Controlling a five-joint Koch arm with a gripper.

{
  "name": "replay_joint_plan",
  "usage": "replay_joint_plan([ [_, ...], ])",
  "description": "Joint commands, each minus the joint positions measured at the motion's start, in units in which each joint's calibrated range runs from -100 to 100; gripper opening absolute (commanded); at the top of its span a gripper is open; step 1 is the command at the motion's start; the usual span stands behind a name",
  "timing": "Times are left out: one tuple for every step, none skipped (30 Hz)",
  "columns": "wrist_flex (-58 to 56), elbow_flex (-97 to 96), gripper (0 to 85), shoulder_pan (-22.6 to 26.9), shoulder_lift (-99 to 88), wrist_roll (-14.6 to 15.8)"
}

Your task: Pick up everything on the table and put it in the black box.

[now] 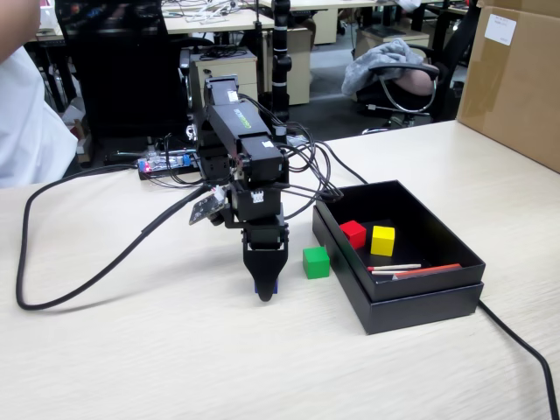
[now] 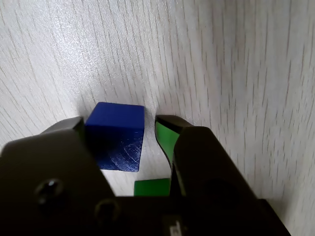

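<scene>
Two cubes are left on the table [image 1: 131, 350]: the blue cube [image 2: 118, 135] sits between the jaws of the gripper [image 2: 120, 129], and the green cube [image 1: 316, 262] lies just right of the gripper in the fixed view. The jaws are spread, one against the cube, the other a sliver off. The red cube [image 1: 353, 233] and yellow cube [image 1: 382, 240] lie in the black box [image 1: 420, 302], right of the arm. The cube looks slightly skewed, so closing might twist it out.

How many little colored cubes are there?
4. The red cube and yellow cube sit inside the black box. The green cube is on the table beside the box. The blue cube is between the gripper fingers.
</scene>
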Motion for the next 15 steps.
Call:
replay_joint_plan([
  [-0.01,4.05,18.5,0.05,-0.93,0.83],
  [-0.01,4.05,13.8,0.05,-0.93,0.83],
  [-0.01,4.05,10.2,0.0,-0.93,0.83],
  [-0.01,3.96,8.8,-0.05,-1.16,0.83],
  [-0.01,3.69,8.4,-0.05,-1.73,0.83],
  [-0.01,3.24,8.4,-0.1,-2.88,0.83],
  [-0.01,2.51,8.4,-0.1,-4.6,0.83],
  [-0.01,1.6,8.4,-0.1,-7.24,0.78],
  [-0.01,0.7,8.4,-0.05,-10.11,0.78],
  [-0.01,-0.48,8.4,0.05,-13.78,0.68],
  [-0.01,-1.57,8.4,0.2,-17.34,0.59],
  [-0.01,-2.66,8.4,0.34,-20.78,0.49],
  [-0.01,-3.65,8.4,0.59,-24.22,0.34],
  [-0.01,-4.56,8.4,0.98,-27.43,0.24],
  [-0.01,-5.38,8.4,1.37,-30.53,0.24],
])
